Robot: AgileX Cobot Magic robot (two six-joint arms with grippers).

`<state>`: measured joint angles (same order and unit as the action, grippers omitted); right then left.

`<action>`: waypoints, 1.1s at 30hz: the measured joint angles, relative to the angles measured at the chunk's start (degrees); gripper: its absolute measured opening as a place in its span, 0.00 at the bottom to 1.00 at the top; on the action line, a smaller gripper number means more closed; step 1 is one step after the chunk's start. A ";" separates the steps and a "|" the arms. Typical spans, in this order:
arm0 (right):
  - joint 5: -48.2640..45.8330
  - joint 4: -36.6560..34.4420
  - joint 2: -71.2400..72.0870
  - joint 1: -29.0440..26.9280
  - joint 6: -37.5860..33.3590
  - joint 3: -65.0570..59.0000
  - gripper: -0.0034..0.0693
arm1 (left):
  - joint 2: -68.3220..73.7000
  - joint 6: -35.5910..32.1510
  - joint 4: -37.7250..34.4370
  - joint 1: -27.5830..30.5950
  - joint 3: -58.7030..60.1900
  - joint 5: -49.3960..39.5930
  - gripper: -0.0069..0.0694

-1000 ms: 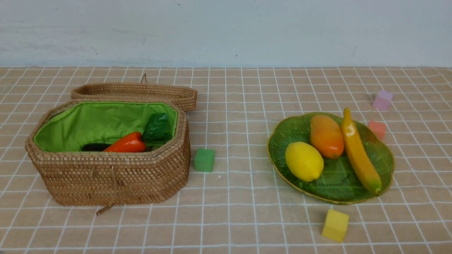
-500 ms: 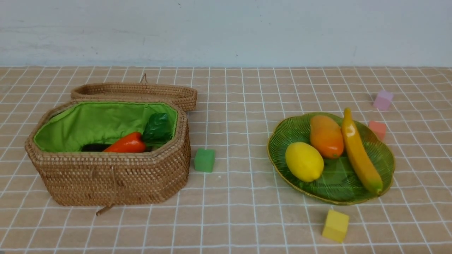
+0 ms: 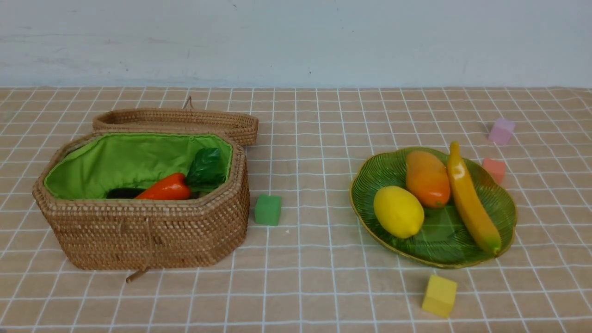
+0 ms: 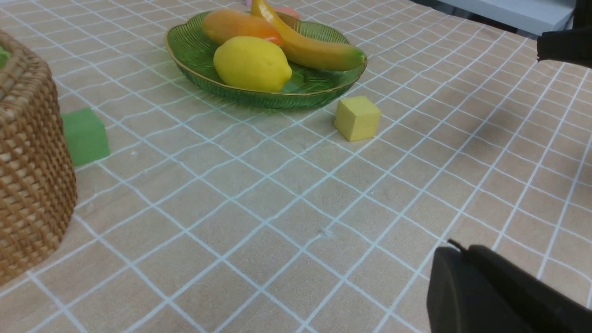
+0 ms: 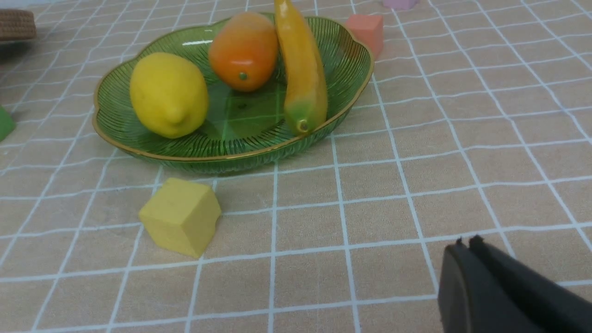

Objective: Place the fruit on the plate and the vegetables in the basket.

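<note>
The lemon (image 3: 398,211), mango (image 3: 427,178) and banana (image 3: 471,199) lay on the plate (image 3: 506,208); red pepper and eggplant (image 3: 124,193) sat in the basket (image 3: 138,231); the left end effector (image 4: 467,277) and right end effector (image 5: 469,273) were closed and empty; sorting looked done.

Four small foam cubes, green (image 3: 268,209), yellow (image 3: 439,295), pink-red (image 3: 494,169) and lilac (image 3: 501,131), sit scattered on a tan tablecloth (image 3: 323,282) gridded with white lines.
</note>
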<state>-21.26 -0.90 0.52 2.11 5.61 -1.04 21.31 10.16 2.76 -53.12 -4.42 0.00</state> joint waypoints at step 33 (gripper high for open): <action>-0.07 0.05 0.05 0.00 1.05 0.00 0.08 | -21.85 -1.08 -9.76 48.02 6.18 -21.80 0.08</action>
<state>-21.33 -0.85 0.56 2.11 6.66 -1.04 -0.54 9.09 -6.99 -5.10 1.76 -21.80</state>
